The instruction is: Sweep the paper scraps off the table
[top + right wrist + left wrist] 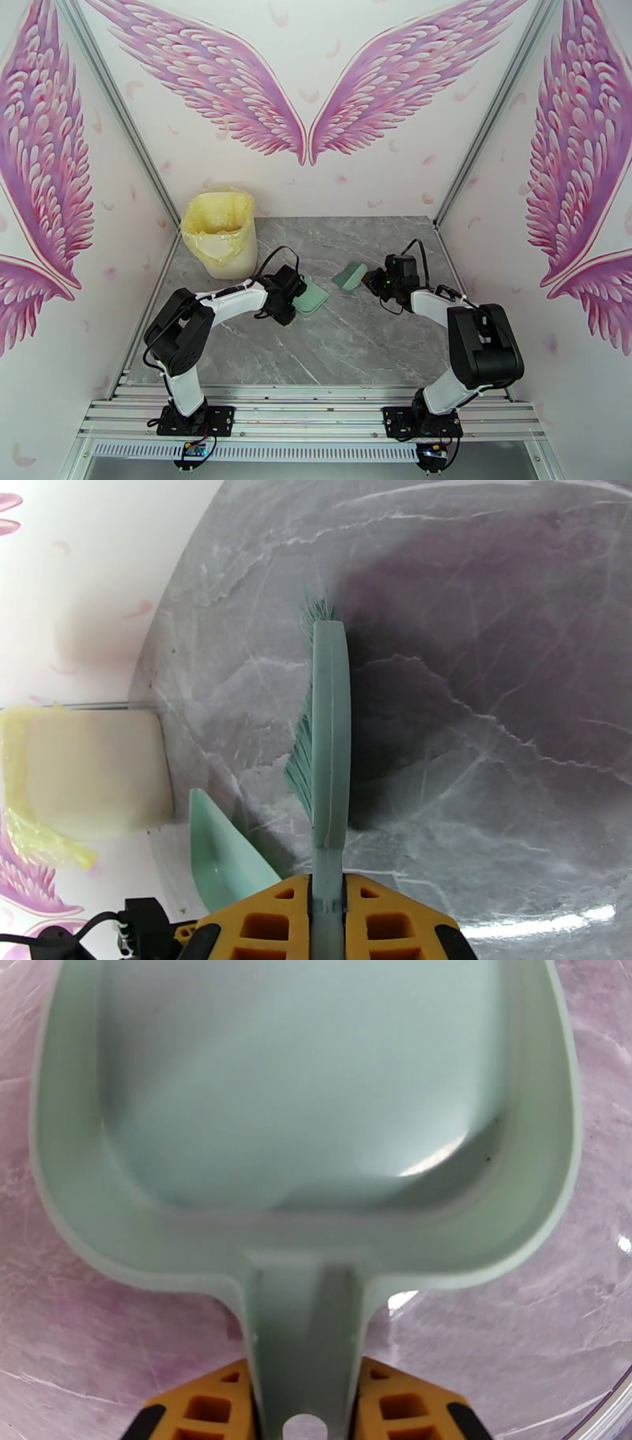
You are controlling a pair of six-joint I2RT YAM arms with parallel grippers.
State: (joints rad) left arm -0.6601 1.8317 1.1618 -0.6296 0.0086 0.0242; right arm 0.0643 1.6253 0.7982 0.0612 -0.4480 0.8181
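Note:
My left gripper (291, 297) is shut on the handle of a pale green dustpan (312, 298), which lies flat on the grey marble table (347, 347) with its mouth toward the right. In the left wrist view the dustpan (300, 1102) has nothing in its tray, and the handle sits between my yellow fingers (209, 1410). My right gripper (379, 281) is shut on a green brush (350, 276), just right of the pan. The right wrist view has the brush (329, 733) on edge, bristles to the left, near the dustpan's lip (221, 851). The paper scraps are out of view.
A cream bin (221, 237) lined with a yellow bag stands at the table's back left corner, behind the left arm; the same bin (87, 772) appears in the right wrist view. White walls with pink wings close the table on three sides.

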